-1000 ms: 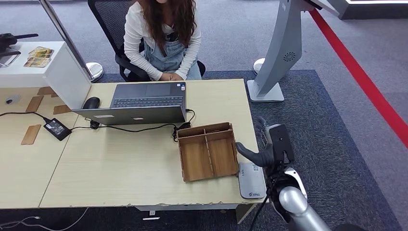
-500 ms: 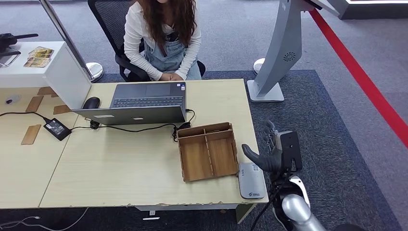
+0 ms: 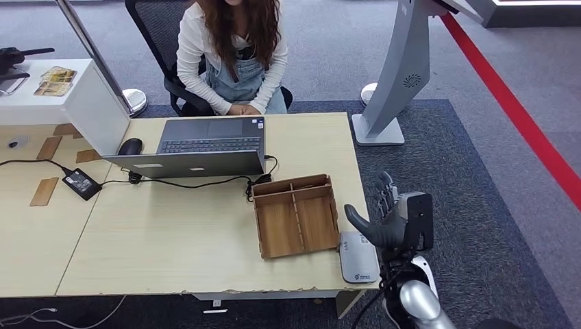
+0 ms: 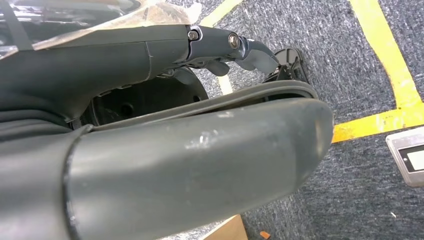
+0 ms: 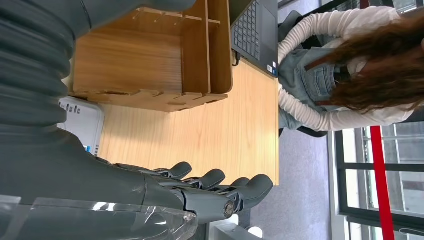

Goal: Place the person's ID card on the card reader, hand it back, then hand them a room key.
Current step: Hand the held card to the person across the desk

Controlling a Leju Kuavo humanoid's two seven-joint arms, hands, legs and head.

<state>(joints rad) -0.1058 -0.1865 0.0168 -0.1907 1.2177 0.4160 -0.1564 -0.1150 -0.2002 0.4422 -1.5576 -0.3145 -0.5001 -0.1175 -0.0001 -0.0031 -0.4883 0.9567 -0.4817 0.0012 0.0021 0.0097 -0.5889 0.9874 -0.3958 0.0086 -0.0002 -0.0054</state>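
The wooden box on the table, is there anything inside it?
Empty. The wooden box shows only bare wood in all four compartments, in the head and right wrist views.

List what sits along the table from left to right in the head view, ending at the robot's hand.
Power adapter → mouse → laptop → wooden tray → card reader → right hand, open beside the table's edge.

On the worktop [image 3: 171, 240] there is one card reader [image 3: 358, 257], one wooden tray [image 3: 296, 215] with four compartments, one laptop [image 3: 199, 147], one mouse [image 3: 129, 146] and one power adapter [image 3: 81, 183]. One person [image 3: 231, 55] sits behind.
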